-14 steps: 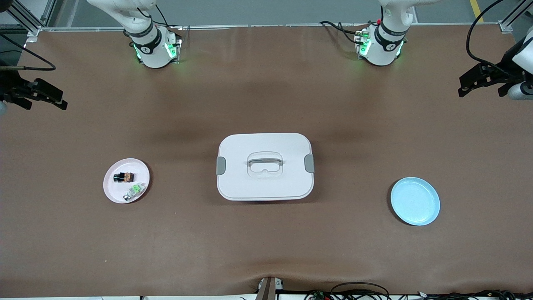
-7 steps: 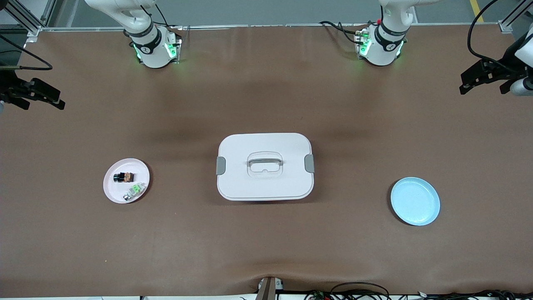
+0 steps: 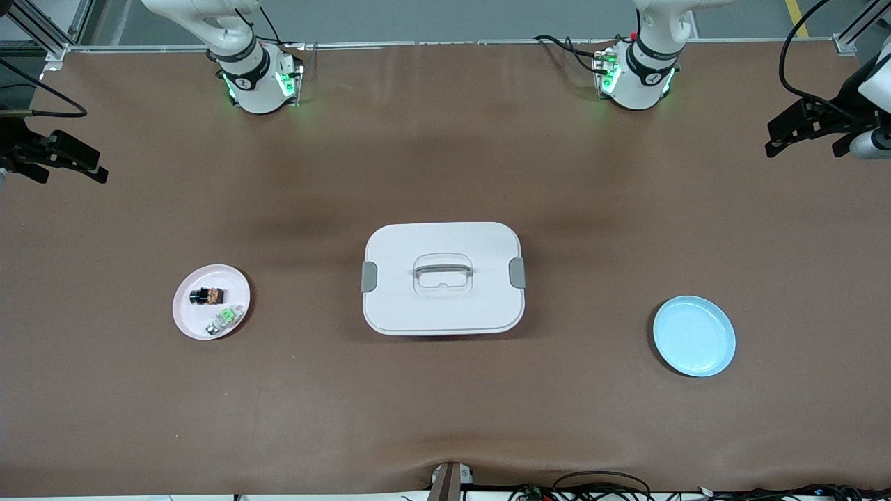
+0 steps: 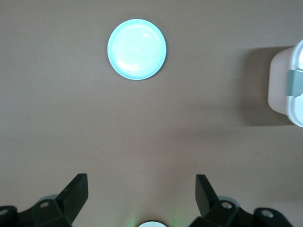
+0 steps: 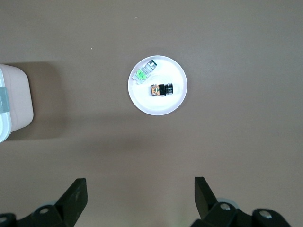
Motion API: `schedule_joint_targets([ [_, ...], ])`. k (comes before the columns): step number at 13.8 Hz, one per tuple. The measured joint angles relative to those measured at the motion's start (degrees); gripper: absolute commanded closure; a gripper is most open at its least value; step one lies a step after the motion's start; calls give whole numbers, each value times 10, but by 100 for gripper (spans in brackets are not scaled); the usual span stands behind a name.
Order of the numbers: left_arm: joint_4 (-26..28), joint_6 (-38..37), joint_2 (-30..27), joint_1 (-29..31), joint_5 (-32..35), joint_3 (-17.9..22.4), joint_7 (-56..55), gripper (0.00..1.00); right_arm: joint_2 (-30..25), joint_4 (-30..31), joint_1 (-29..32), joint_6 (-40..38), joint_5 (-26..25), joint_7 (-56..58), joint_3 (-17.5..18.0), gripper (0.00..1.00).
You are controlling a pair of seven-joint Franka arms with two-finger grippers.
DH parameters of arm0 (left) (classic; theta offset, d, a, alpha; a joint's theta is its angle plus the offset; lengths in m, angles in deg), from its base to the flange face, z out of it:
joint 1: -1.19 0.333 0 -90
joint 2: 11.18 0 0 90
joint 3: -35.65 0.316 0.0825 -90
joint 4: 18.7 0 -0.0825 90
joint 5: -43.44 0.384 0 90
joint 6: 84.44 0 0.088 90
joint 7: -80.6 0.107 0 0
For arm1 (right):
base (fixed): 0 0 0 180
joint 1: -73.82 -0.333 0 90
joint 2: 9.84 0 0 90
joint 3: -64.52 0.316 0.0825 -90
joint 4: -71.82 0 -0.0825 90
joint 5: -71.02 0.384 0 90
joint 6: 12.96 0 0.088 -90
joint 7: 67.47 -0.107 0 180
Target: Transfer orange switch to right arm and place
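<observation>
The orange switch (image 3: pixel 207 296), black-bodied with an orange middle, lies on a small pink plate (image 3: pixel 189 321) toward the right arm's end of the table. It also shows in the right wrist view (image 5: pixel 162 89), on the plate (image 5: pixel 158 107). My right gripper (image 3: pixel 83 163) hangs open and empty high over the table's edge at that end, well apart from the plate; the right wrist view shows its jaws (image 5: pixel 140 185) wide apart. My left gripper (image 3: pixel 783 136) hangs open and empty over the other end (image 4: pixel 142 182).
A pale clear switch with a green middle (image 3: pixel 224 319) lies beside the orange one on the plate (image 5: pixel 144 71). A white lidded box (image 3: pixel 443 278) with grey clips stands mid-table. A light blue plate (image 3: pixel 694 336) lies toward the left arm's end (image 4: pixel 137 49).
Both grippers have shifted only slightly at the table's ends. Nothing on the table has moved.
</observation>
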Motion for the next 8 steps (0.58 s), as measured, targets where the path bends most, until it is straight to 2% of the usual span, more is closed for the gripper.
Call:
schedule_joint_targets([
  [8, -3, 0, 0, 0, -8, -1, 0, 0, -1, -24, -6, 2, 0, 0, 0, 0],
])
